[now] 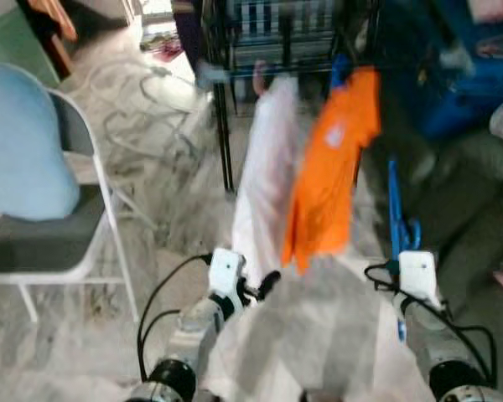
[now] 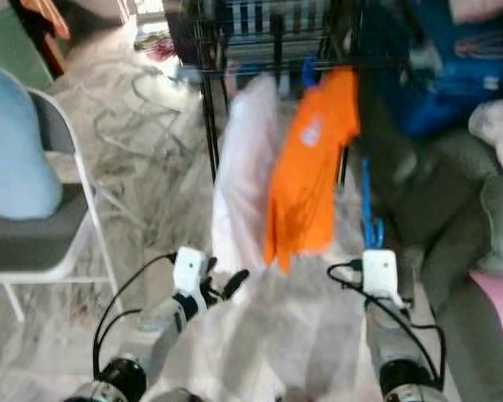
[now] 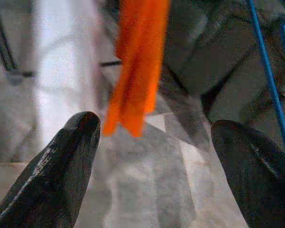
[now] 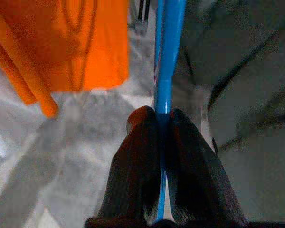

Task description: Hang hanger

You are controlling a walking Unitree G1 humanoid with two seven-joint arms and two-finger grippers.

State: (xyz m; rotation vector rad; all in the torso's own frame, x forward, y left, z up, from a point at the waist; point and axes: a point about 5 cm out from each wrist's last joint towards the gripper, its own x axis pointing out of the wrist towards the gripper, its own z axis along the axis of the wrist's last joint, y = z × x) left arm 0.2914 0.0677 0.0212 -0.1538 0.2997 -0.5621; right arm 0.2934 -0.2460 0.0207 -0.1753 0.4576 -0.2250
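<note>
Across my view just below the head camera, a pale grey-white stretch of floor lies between my forearms. From its right edge my right gripper (image 4: 162,124) rises with its two black fingers pressed together on the thin blue hanger (image 1: 394,219), which stands upright out of the grip. That hanger sits just right of the orange shirt (image 1: 331,172), close to it but not touching as far as I can tell. I see the shirt hanging from the dark metal rack (image 1: 226,109), with a white garment (image 1: 264,167) beside it on the rack's left. My left gripper (image 3: 154,142) sits below the shirt's hem with its fingers (image 3: 61,166) spread wide, nothing between them. Well left of the rack stands a folding chair (image 1: 75,243) carrying a light blue cushion (image 1: 21,151) on marbled floor (image 1: 163,180).
</note>
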